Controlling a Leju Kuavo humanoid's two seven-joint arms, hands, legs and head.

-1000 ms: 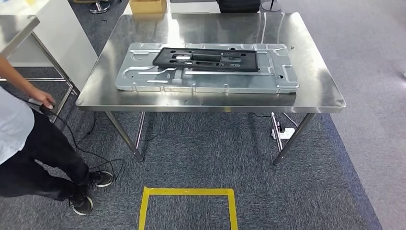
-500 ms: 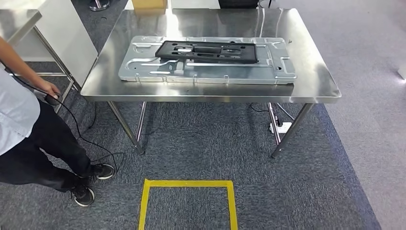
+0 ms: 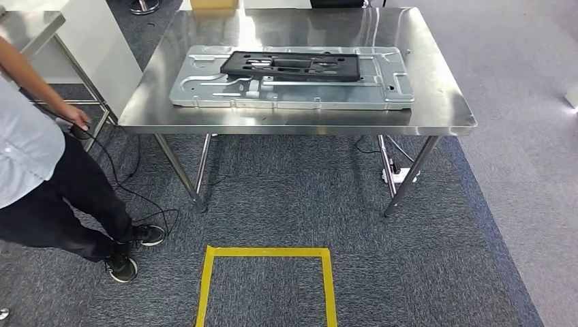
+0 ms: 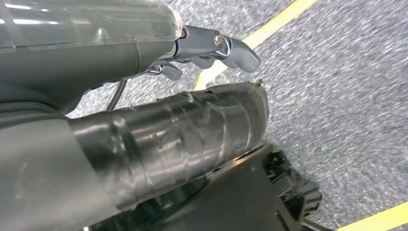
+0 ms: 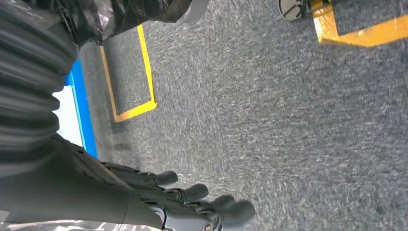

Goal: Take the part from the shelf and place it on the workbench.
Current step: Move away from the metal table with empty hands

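**Both hands low and unladen; the part lies crosswise on the workbench ahead**

Nearest to us, the two hands hang at the robot's sides above the grey-blue carpet [image 3: 286,204]. In the right wrist view the right hand [image 5: 192,202] has its dark fingers [image 5: 226,209] loosely extended side by side, with nothing in them. In the left wrist view the left hand [image 4: 207,48] has its silver, dark-tipped fingers [image 4: 240,53] slack and lightly bent, and we see nothing between them.

On the floor just ahead lies a square outline of yellow tape [image 3: 266,286]. To the left stands a person in a pale shirt and dark trousers [image 3: 34,157], one hand holding a small dark cabled device [image 3: 80,129] near the table's left corner.

Beyond the tape stands the stainless-steel workbench [image 3: 300,128]. On it rests a large silver stamped sheet-metal panel [image 3: 204,92], and lying flat on that panel, toward its far edge, is the flat black openwork plastic frame [image 3: 293,66], which we take to be the part.

The governing relation is this: the frame lies straight ahead of both hands and well apart from them, its long axis running left to right, parallel to the bench's near edge. It sits close to the centre line of the head view, so we judge neither arm to be nearer.

With the frame on the bench and both hands free, we judge that the placing is done.
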